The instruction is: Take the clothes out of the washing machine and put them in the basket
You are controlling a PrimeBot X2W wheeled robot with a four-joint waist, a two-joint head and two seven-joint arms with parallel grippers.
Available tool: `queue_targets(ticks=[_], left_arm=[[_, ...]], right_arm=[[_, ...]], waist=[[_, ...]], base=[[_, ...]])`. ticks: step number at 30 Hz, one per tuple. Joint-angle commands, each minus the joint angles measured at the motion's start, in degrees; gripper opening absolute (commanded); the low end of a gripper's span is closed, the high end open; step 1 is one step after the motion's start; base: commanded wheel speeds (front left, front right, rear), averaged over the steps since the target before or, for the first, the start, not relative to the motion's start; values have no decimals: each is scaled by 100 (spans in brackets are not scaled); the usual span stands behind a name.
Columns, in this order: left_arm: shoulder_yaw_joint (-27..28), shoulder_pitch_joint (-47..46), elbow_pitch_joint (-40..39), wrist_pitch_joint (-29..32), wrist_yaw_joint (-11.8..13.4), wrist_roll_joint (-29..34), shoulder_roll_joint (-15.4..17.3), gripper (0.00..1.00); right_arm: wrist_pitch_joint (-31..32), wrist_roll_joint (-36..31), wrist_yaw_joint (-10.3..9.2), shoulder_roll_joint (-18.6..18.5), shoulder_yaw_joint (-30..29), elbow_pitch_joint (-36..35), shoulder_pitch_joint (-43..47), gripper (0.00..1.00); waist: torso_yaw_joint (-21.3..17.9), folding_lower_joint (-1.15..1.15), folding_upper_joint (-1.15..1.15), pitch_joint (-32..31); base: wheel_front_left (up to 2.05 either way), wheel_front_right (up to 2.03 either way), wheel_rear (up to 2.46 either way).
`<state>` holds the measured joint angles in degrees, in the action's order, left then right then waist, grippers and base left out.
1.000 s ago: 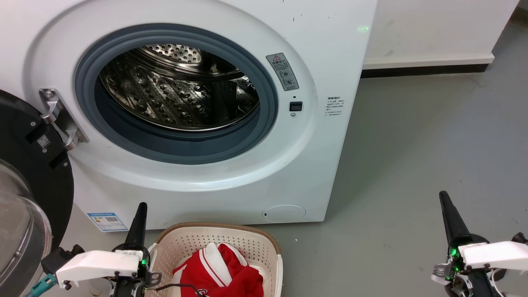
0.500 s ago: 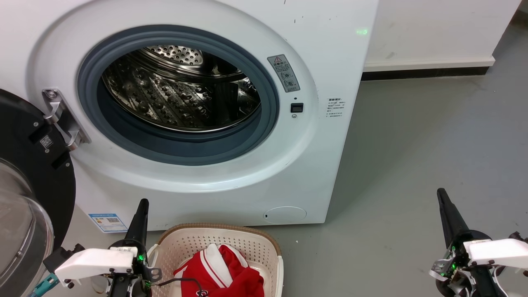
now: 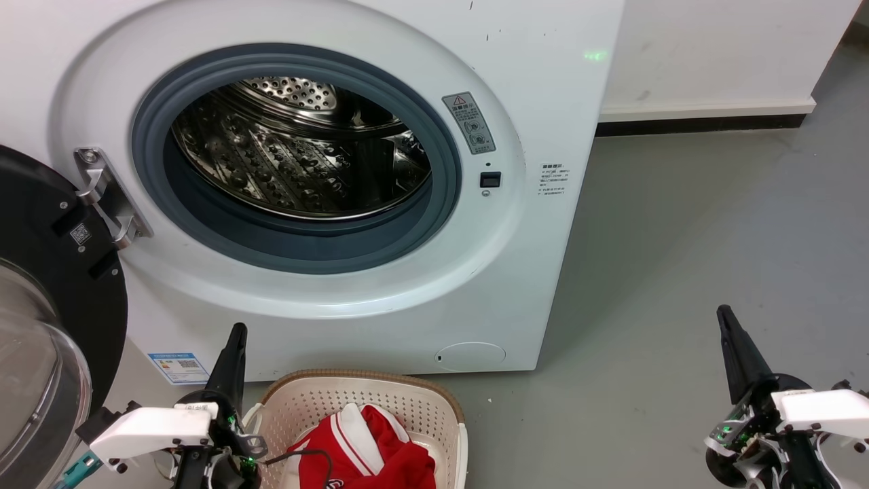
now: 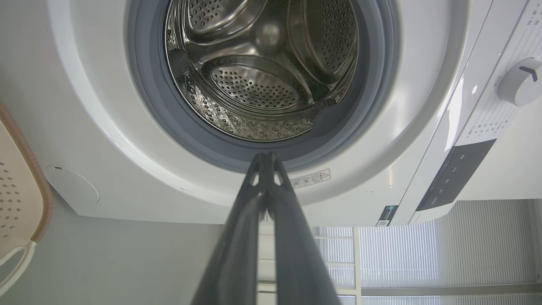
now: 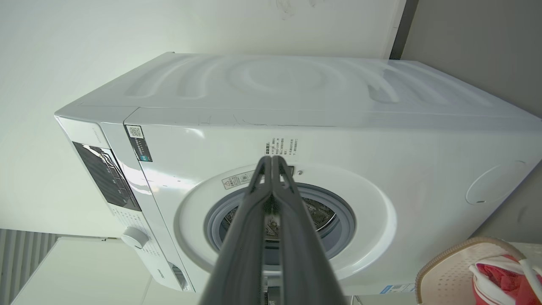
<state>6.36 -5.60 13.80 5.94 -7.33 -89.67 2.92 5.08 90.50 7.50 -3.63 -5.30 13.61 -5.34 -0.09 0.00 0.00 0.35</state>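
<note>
Clothes (image 3: 370, 451) are lying in the basket (image 3: 400, 401), lower centre; the washer (image 3: 529, 272) is showing bare steel, seemingly done. Left end effector (image 3: 237, 334) and right end effector (image 3: 725, 319) are hovering pressed together, empty.

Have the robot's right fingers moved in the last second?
Yes, slightly: the right fingers crept up the head view and a little left, nearer the washing machine.

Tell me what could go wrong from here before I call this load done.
1. A black cable by the left gripper loops over the red jerseys in the basket; lifting that arm might snag them.
2. The open door stands close beside that arm; a leftward swing could strike it.
3. The grey gasket hides the drum at its front lip, so a garment could hide there.
</note>
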Motion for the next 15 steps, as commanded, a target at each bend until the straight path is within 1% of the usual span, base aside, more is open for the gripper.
queue_targets(ticks=[1, 6, 15], left_arm=[[27, -79, 13, 36, -16, -93, -6, 0], [33, -86, 39, 86, -27, -293, -7, 0], [31, -83, 34, 80, -27, -276, -7, 0]], right_arm=[[23, 98, -2, -13, -14, 24, -95, 0], [76, 303, -2, -8, -20, 52, -114, 0], [82, 266, -2, 5, -32, 50, -117, 0]], waist=[[2, 0, 0, -3], [9, 0, 0, -16], [9, 0, 0, -17]], base=[[0, 0, 0], [0, 0, 0], [0, 0, 0]])
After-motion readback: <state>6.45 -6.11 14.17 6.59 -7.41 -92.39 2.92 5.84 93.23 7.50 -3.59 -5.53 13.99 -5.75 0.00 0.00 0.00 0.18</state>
